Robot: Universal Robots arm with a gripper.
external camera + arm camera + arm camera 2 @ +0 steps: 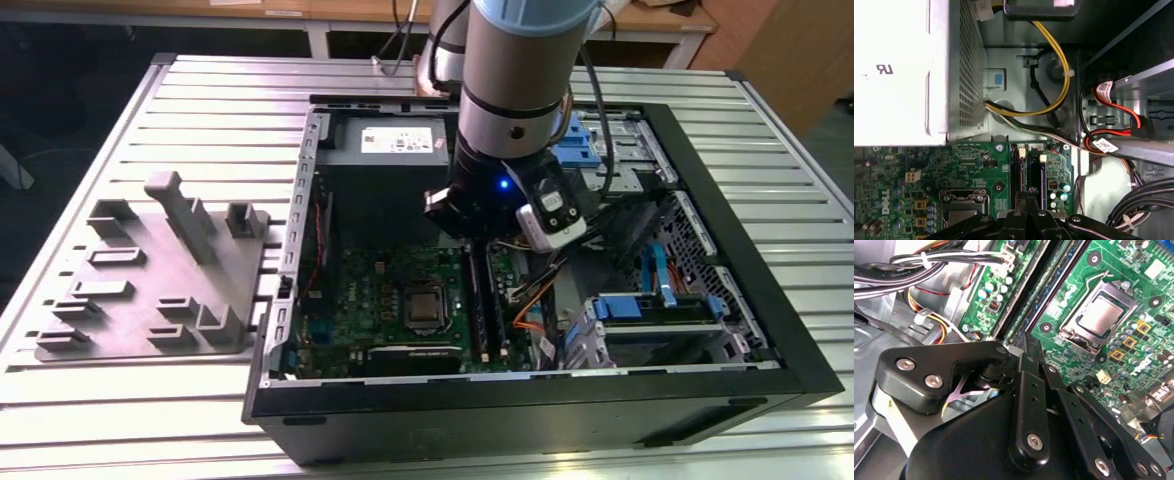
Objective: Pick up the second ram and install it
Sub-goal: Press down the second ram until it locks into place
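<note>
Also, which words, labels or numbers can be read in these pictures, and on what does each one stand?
Power supply label, exterior view: print too small to read.
Power supply casing, first wrist view: one sideways mark, not a word.
Motherboard: a white maker's logo; other print too small.
Cable tags: blurred, unreadable.

Open PC case (747, 330) on slatted metal table (200, 110), w/ grey fixture tray (147, 280) beside it.
Inside case: green motherboard (387, 300) w/ CPU socket (424, 305) near centre; silver power supply (899, 70) next to board; yellow cable (1054, 102) loops alongside PSU; blue drive brackets (654, 305) toward exterior view's right; red cable (1119, 107) nr drive bay.
</note>
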